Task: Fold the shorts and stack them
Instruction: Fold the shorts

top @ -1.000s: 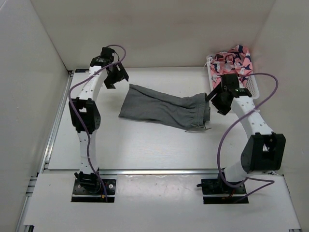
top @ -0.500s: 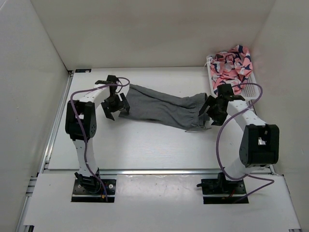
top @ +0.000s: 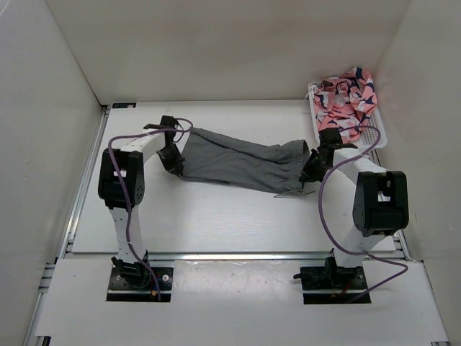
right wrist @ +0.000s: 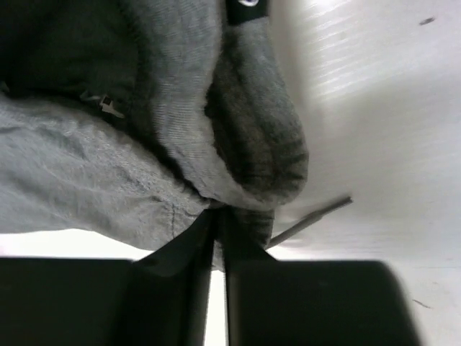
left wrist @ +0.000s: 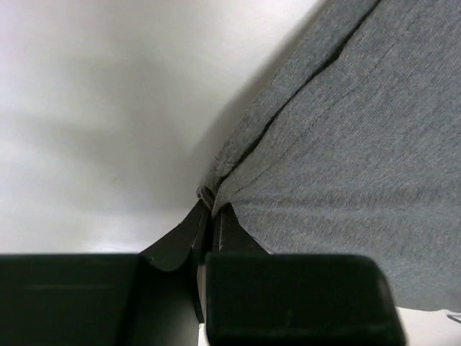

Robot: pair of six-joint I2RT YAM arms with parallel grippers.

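shorts (top: 241, 164) pinched at both ends
the grey shorts lie stretched out across the middle of the table (top: 216, 223), leg end to the left and waistband to the right. the left gripper (top: 175, 160) is closed tight on the leg hem, pinching a fold of its edge. the right gripper (top: 312, 171) is closed on the gathered waistband. a white basket (top: 376, 133) holding pink patterned cloth (top: 346, 94) sits in the far right corner, near the right gripper.
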